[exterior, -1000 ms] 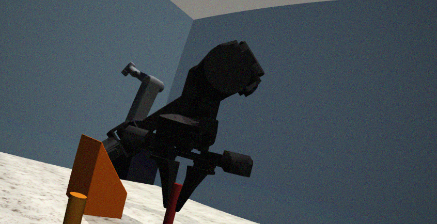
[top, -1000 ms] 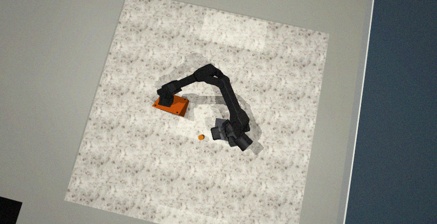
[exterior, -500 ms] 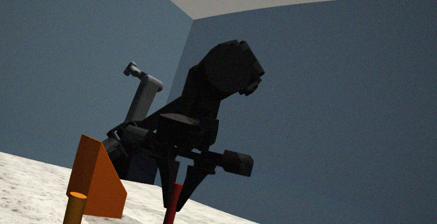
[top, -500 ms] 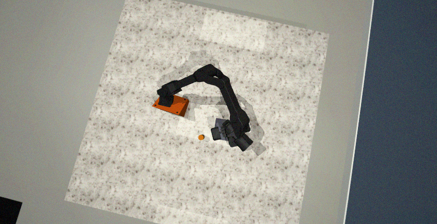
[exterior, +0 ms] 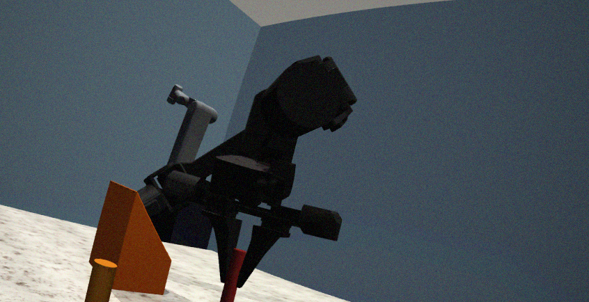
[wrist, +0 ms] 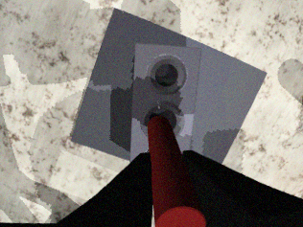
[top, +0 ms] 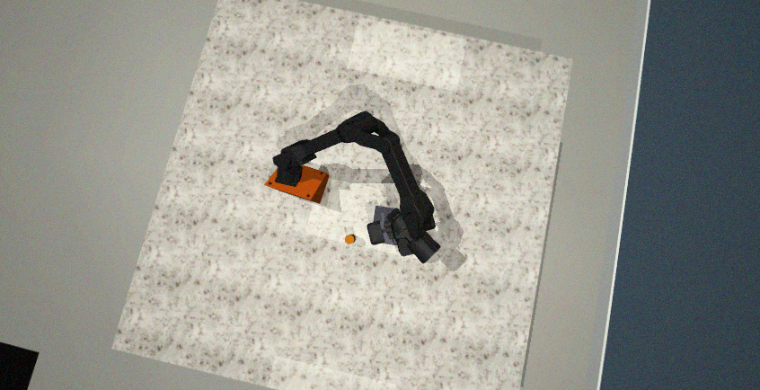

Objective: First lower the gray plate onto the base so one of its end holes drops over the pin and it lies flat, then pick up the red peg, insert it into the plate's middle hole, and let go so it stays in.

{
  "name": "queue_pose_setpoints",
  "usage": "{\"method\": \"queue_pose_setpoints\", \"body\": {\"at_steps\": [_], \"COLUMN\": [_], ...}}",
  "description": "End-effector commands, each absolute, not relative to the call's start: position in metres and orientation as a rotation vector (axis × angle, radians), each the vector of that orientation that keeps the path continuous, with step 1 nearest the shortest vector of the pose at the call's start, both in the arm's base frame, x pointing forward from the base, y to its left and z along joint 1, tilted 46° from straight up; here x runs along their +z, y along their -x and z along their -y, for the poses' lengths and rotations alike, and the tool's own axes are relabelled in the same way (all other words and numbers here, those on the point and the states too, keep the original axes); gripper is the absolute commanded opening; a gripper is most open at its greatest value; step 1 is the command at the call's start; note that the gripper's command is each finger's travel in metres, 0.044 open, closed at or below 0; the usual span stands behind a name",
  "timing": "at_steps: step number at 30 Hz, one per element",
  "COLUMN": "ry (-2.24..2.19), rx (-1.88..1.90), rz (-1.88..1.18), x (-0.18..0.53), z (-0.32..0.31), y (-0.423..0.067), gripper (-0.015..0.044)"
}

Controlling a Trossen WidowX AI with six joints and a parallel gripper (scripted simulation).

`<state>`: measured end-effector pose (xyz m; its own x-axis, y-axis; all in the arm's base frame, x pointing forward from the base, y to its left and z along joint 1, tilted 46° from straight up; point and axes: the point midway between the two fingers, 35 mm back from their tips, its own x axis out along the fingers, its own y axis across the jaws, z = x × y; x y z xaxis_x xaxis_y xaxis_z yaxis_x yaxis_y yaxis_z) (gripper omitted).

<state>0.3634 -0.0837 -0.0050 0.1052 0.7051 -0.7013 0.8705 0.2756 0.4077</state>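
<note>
My gripper [wrist: 166,162] [exterior: 232,280] [top: 390,232] is shut on the red peg [wrist: 171,185] [exterior: 237,257] and holds it nearly upright. The gray plate [wrist: 146,66] lies flat on the blue-gray square base [wrist: 229,98] [top: 380,213]. One end hole [wrist: 167,75] of the plate shows as a ring with a dark centre just beyond the peg. The peg's lower end meets the plate at its middle hole [wrist: 162,116]. How deep it sits I cannot tell. In the top view the gripper hides most of the plate.
A small orange cylinder [top: 349,239] [exterior: 100,280] stands on the speckled mat left of the base. The arm's orange mounting block [top: 311,185] [exterior: 127,234] sits further back left. The mat's edges lie far from the gripper.
</note>
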Motion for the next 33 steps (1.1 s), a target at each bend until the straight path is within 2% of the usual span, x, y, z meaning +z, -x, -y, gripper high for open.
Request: {"method": "queue_pose_setpoints", "body": {"at_steps": [1,33], "ry": [-1.478,-1.468], "rx": [-0.233,-0.23], "rz": [-1.644,-1.645], "x": [-0.0096,-0.0156], "z": [0.08,0.0737], "y": [-0.3623,-0.3615], "gripper": [0.0,0.0]}}
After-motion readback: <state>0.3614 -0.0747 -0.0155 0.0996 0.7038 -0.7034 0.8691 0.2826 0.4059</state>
